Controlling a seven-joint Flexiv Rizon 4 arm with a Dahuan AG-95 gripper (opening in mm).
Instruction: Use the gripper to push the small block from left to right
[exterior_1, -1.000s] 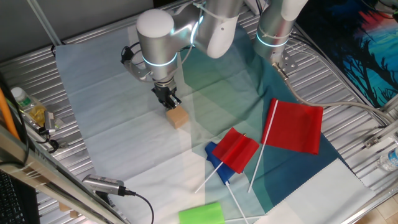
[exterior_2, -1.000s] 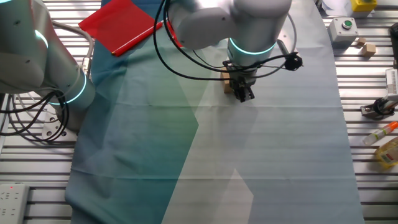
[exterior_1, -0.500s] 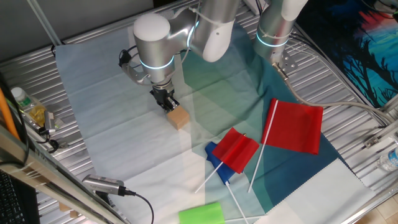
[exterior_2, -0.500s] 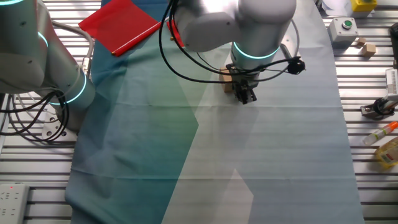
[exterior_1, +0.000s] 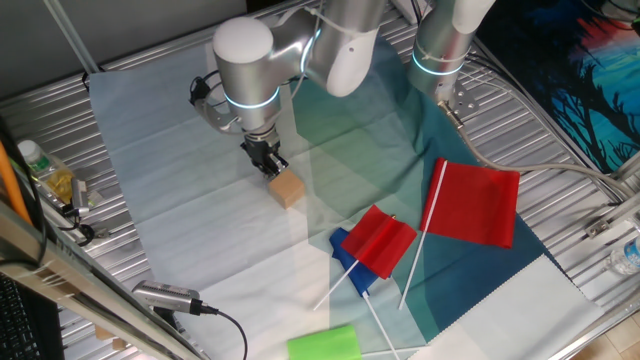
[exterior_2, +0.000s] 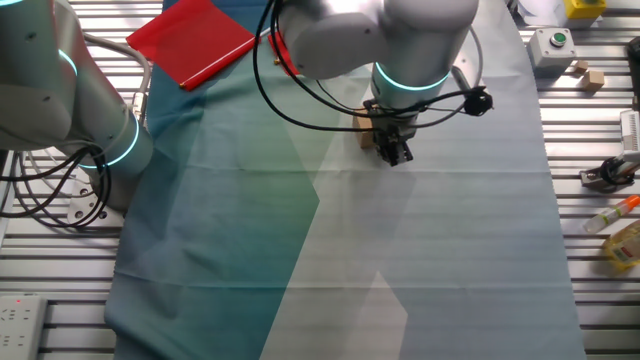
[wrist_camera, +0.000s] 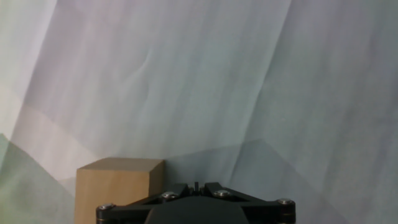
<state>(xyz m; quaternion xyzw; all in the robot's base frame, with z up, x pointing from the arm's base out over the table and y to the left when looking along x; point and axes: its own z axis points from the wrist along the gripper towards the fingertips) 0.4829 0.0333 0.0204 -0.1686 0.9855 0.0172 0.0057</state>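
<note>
Small block (exterior_1: 286, 188) beside gripper (exterior_1: 267, 163) (on the cloth (exterior_1: 180, 170)).

My hand (exterior_1: 268, 163) stands low over the pale cloth (exterior_1: 190, 190), just beside the small block (exterior_1: 287, 188). Beyond the block, bare cloth lies open up to the small red flag (exterior_1: 381, 241) and the blue piece (exterior_1: 352, 262) under it. The large red flag (exterior_1: 478, 203) and the second arm (exterior_1: 445, 45) bound that side. In the hand view, cloth (wrist_camera: 199, 81) lies ahead of me, with the block at the lower left.
</note>
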